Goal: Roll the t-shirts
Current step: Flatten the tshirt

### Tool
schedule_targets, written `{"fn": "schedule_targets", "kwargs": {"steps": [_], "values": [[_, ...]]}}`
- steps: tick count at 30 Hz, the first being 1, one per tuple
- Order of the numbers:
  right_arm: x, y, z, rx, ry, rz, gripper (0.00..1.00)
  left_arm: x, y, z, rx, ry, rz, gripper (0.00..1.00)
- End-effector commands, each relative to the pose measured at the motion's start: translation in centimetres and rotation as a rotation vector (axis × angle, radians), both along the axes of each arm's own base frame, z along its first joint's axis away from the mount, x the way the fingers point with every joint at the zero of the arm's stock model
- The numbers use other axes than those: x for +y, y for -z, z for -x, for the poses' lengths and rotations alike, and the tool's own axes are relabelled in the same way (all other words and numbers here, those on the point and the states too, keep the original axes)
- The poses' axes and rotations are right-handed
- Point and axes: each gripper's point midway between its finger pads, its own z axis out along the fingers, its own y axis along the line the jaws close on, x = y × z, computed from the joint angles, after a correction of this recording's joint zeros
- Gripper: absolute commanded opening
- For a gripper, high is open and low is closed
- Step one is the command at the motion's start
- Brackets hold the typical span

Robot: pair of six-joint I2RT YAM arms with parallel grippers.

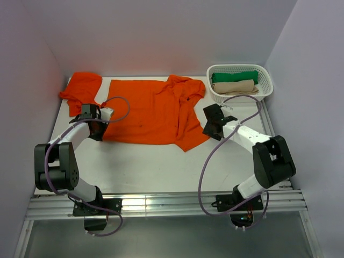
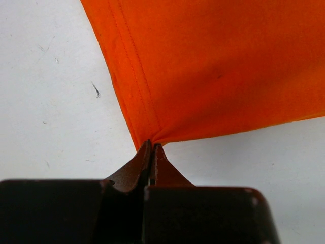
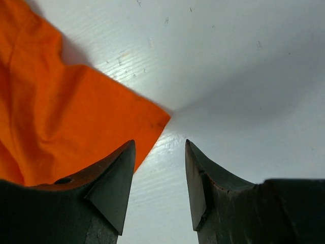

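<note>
One orange t-shirt (image 1: pixel 156 110) lies spread flat in the middle of the white table. A second orange t-shirt (image 1: pixel 80 88) is bunched at the far left. My left gripper (image 1: pixel 101 133) sits at the spread shirt's near left corner. In the left wrist view that gripper (image 2: pixel 152 147) is shut on the hem corner of the t-shirt (image 2: pixel 218 71). My right gripper (image 1: pixel 208 129) hovers at the shirt's right edge. In the right wrist view it (image 3: pixel 160 145) stands open over bare table, with the t-shirt (image 3: pixel 66 117) to its left and a cloth corner just ahead of the tips.
A white mesh basket (image 1: pixel 266 80) stands at the back right, holding a folded green cloth (image 1: pixel 235 76) and a beige one (image 1: pixel 235 87). Pale walls close in the table at the left, back and right.
</note>
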Motion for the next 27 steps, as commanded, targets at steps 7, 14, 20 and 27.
{"fn": "schedule_targets", "kwargs": {"steps": [7,14,20,27], "values": [[0.1,3.3,-0.9,0.023,0.028,-0.051,0.51,0.1,-1.7,-1.1,-0.048,-0.002,0.004,0.0],[-0.4,4.3,-1.0,0.029,0.05,-0.042,0.49,0.1,-1.5,-1.0,-0.046,-0.003,0.005,0.0],[-0.4,4.2,-1.7,0.045,0.054,-0.025,0.39,0.1,-1.5,-0.8,-0.042,-0.004,0.006,0.0],[-0.8,4.2,-1.4,0.047,0.068,-0.017,0.0,0.1,-1.8,-0.7,-0.051,-0.002,0.002,0.0]]}}
